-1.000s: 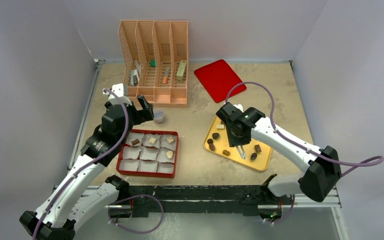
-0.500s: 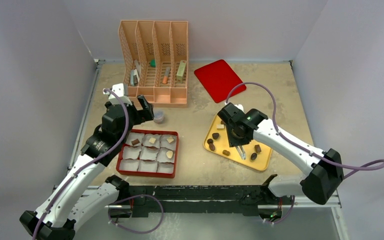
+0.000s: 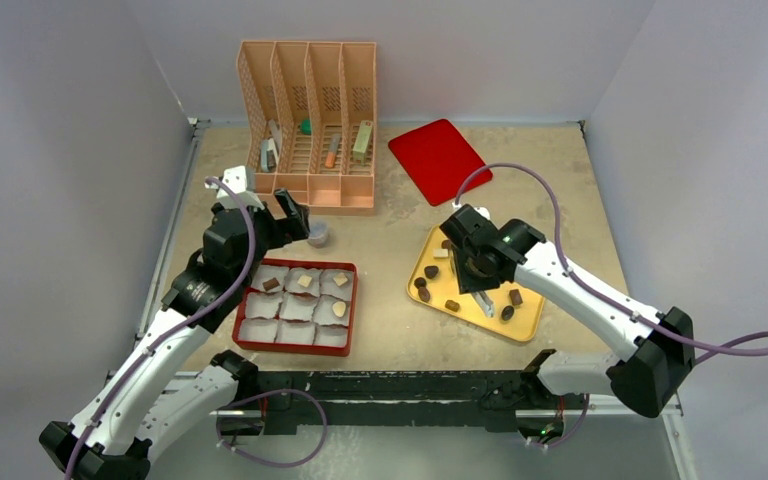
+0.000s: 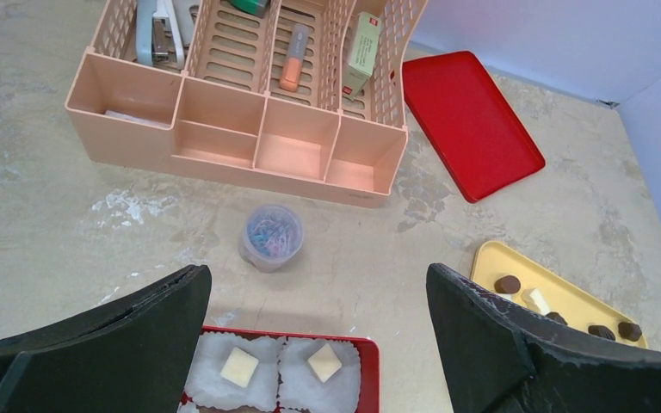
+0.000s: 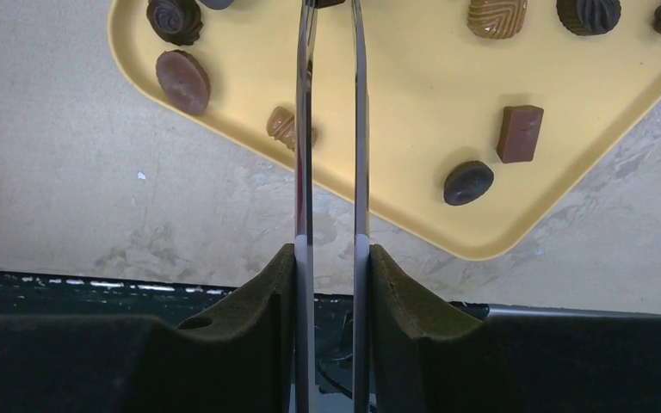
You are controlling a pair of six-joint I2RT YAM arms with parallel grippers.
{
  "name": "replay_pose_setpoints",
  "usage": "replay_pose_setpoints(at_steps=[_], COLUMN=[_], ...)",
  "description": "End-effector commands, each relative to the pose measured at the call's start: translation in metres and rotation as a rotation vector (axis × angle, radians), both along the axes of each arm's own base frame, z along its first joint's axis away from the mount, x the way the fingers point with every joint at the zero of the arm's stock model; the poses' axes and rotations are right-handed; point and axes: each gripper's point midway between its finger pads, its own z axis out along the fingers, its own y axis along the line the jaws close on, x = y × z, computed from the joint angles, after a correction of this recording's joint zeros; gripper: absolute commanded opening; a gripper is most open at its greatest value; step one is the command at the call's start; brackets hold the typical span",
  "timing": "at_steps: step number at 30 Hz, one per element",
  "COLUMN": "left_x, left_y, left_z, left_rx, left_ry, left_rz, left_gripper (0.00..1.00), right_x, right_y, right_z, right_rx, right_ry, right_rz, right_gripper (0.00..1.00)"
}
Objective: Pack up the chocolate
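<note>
Several chocolates lie on the yellow tray (image 3: pixel 532 318): dark, brown and caramel pieces such as a round one (image 5: pixel 182 81), an oval one (image 5: pixel 469 182) and a rectangular one (image 5: pixel 520 133). My right gripper (image 3: pixel 481 288) hovers over the tray, shut on metal tweezers (image 5: pixel 304 129); their tips run out of the wrist view's top. The red box (image 3: pixel 352 312) of white paper cups holds a dark piece (image 3: pixel 271 284), two cream squares (image 4: pixel 239 366) (image 4: pixel 324 362) and a tan piece (image 3: pixel 339 310). My left gripper (image 4: pixel 317 275) is open and empty above the box's far edge.
A peach desk organizer (image 3: pixel 310 120) stands at the back, a red lid (image 3: pixel 439 158) to its right. A small cup of paper clips (image 4: pixel 271 237) sits between the organizer and the box. The table's near edge (image 5: pixel 224 284) lies just below the tray.
My right arm has shifted slightly to the right over the tray with the tweezers. My left gripper has turned a little; the chocolates have not moved.
</note>
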Motion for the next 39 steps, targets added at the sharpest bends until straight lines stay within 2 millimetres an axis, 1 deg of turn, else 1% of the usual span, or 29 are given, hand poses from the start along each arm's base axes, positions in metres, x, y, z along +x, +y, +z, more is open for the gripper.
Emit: replay_pose_setpoints(at_steps=[1, 5, 8, 13, 17, 19, 22, 24, 32, 35, 39], left_x=[0.003, 0.0, -0.003, -0.008, -0.014, -0.017, -0.023, -0.027, -0.044, -0.049, -0.054], left_y=[-0.003, 0.003, 0.012, 0.027, 0.04, 0.046, 0.056, 0.061, 0.076, 0.081, 0.089], left_z=[0.025, 0.018, 0.02, 0.041, 0.061, 0.068, 0.08, 0.085, 0.103, 0.109, 0.11], left_rx=[-0.03, -0.001, 0.005, -0.005, -0.011, -0.013, -0.024, -0.029, -0.035, -0.042, -0.036], left_ry=[-0.067, -0.053, -0.066, -0.119, -0.151, -0.163, -0.188, -0.201, -0.228, -0.247, -0.254], left_rz=[-0.009, 0.011, 0.043, 0.108, 0.158, 0.183, 0.223, 0.239, 0.27, 0.284, 0.316], left_gripper=[0.95, 0.95, 0.95, 0.95, 0.94, 0.94, 0.94, 0.95, 0.94, 0.94, 0.95], right_x=[0.017, 0.02, 0.022, 0.031, 0.035, 0.035, 0.029, 0.024, 0.005, -0.002, -0.014], right_y=[0.011, 0.022, 0.034, 0.059, 0.083, 0.098, 0.127, 0.143, 0.202, 0.222, 0.248], right_z=[0.03, 0.044, 0.058, 0.086, 0.103, 0.112, 0.121, 0.122, 0.112, 0.104, 0.093], right_rx=[0.062, 0.123, 0.19, 0.304, 0.366, 0.385, 0.393, 0.394, 0.48, 0.492, 0.484], right_ry=[-0.091, -0.112, -0.138, -0.184, -0.211, -0.226, -0.242, -0.237, -0.196, -0.174, -0.145], right_rz=[0.019, 0.04, 0.064, 0.115, 0.171, 0.209, 0.29, 0.331, 0.493, 0.54, 0.607], right_gripper=[0.19, 0.19, 0.18, 0.18, 0.18, 0.18, 0.18, 0.18, 0.18, 0.19, 0.19])
